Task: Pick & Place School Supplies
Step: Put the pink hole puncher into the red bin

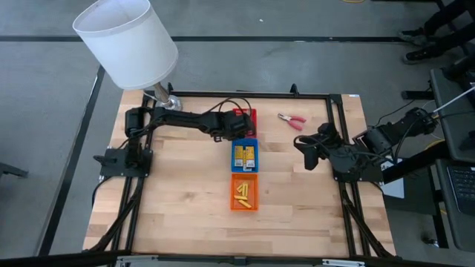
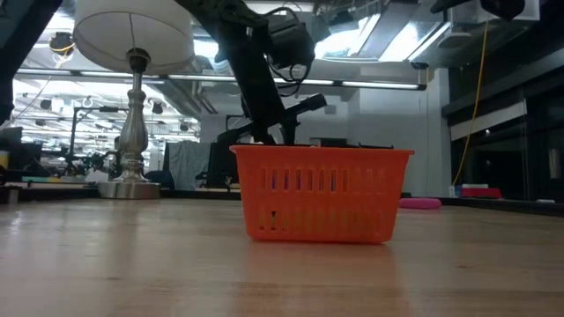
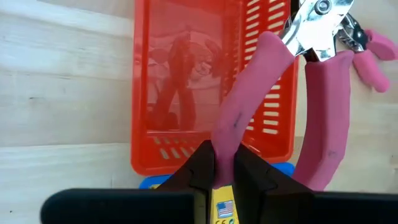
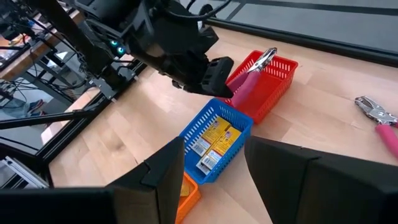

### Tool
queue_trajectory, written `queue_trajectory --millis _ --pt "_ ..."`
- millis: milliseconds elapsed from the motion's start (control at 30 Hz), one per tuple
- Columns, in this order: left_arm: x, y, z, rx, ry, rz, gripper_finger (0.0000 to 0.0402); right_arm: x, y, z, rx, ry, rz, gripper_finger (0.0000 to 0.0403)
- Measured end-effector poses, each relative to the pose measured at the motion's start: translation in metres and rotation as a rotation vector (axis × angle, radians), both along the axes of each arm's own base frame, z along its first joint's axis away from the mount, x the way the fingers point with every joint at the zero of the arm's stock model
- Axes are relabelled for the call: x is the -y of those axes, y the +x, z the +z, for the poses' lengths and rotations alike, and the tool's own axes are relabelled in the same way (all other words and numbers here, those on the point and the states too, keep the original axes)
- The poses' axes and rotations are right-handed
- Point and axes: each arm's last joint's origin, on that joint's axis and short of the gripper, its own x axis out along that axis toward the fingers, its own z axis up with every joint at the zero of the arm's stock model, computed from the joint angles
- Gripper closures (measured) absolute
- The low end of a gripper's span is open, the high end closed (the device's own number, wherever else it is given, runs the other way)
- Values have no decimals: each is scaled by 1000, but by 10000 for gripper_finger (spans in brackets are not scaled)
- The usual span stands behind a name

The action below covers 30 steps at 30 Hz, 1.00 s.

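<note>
My left gripper [image 3: 224, 177] is shut on a pink-handled pair of pliers [image 3: 292, 81] and hovers over the red tray [image 3: 180, 93]. It shows in the right wrist view as well, left gripper [image 4: 214, 71] with the pliers [image 4: 252, 78] above the red tray [image 4: 273, 84]. A second pair of pliers [image 1: 292, 120] lies flat on the table to the right of the red tray. Yellow packets [image 1: 245, 156] lie in the blue tray [image 1: 245, 141], and yellow sticks [image 1: 243, 194] lie in the orange tray [image 1: 245, 208]. My right gripper [image 4: 214, 177] is open and waits at the table's right, touching nothing. My left gripper pinches one pink handle [image 3: 225, 146] of the pliers between its two fingers, near the handle's free end. The handle runs on forward past the fingertips. The pliers are lifted clear above the red tray, with the metal head [image 3: 317, 25] farthest from the gripper and the other handle [image 3: 320, 124] free.
The three trays stand in a row down the table's middle: red farthest, then blue, then orange [image 2: 322, 194] nearest. A white-shaded lamp [image 1: 130, 41] stands at the far left corner. Bare wood lies left and right of the trays [image 1: 178, 185].
</note>
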Motion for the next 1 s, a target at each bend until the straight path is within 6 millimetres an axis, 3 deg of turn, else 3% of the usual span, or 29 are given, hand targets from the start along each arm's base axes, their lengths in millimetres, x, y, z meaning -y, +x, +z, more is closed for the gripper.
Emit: queue_trajectory --millis 1000 --pt "-18 -4 0 -3 1 3 359 -1 -1 0 13 -11 -14 230"
